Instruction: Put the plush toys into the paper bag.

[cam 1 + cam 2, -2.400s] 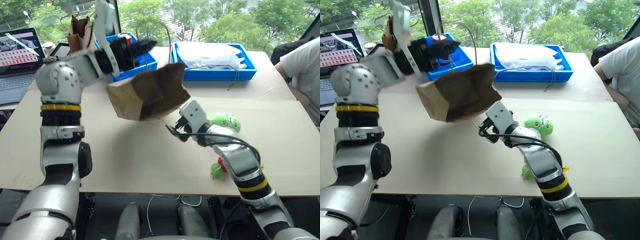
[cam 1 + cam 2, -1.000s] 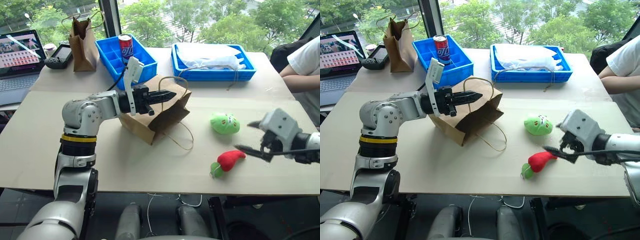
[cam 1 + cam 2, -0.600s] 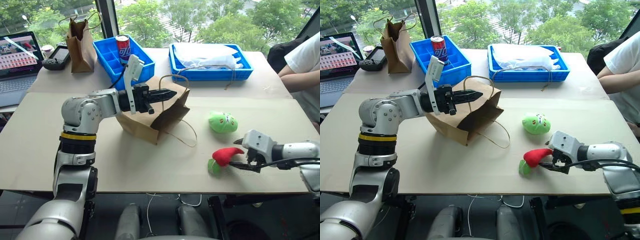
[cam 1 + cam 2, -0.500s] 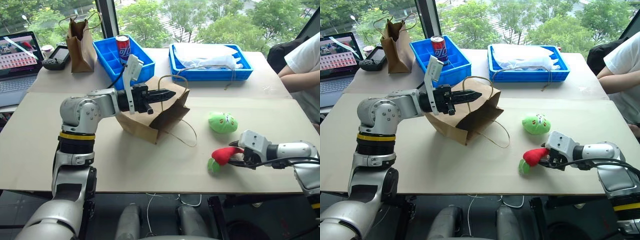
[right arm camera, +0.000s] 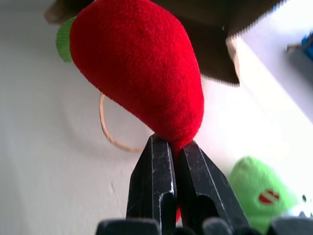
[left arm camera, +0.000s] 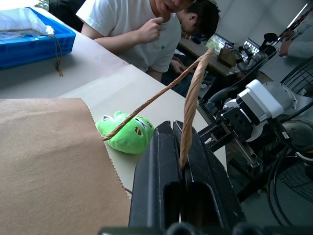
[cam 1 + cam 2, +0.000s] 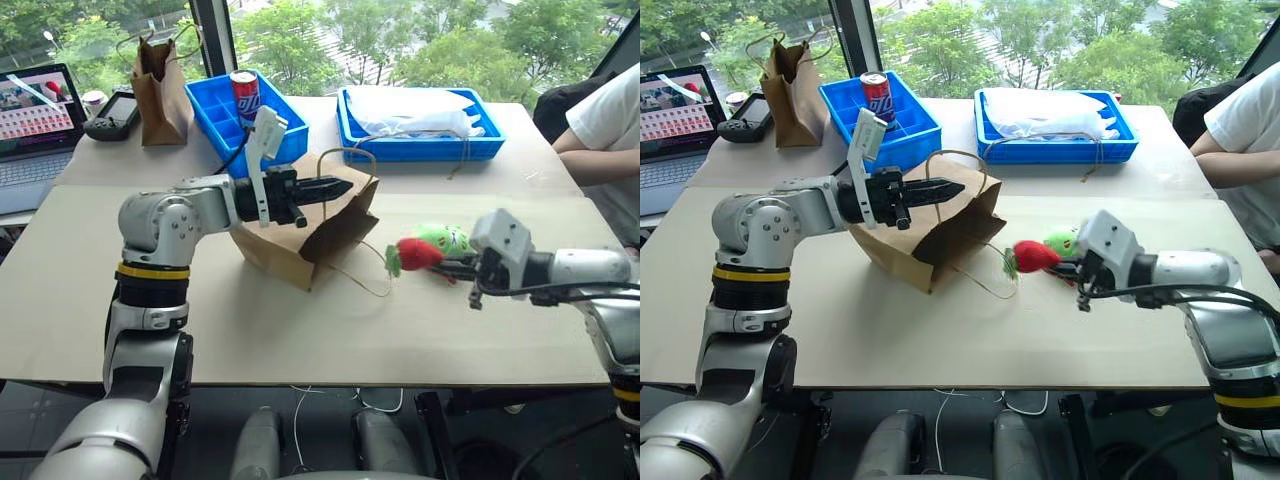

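The left gripper (image 7: 340, 187) is clenched on a twine handle of the paper bag (image 7: 310, 232), which stands tilted on the bench (image 7: 300, 330). Just right of the bag's mouth, the right gripper (image 7: 442, 268) grasps the red pepper toy (image 7: 415, 253), apparently clear of the bench. The green toy (image 7: 447, 237) lies just behind it.

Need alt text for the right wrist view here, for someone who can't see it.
The right claw is shut on the narrow end of the red pepper plush toy, held up toward the dark open mouth of the brown paper bag. The green plush toy lies on the pale table, and a twine handle loop rests below the bag.
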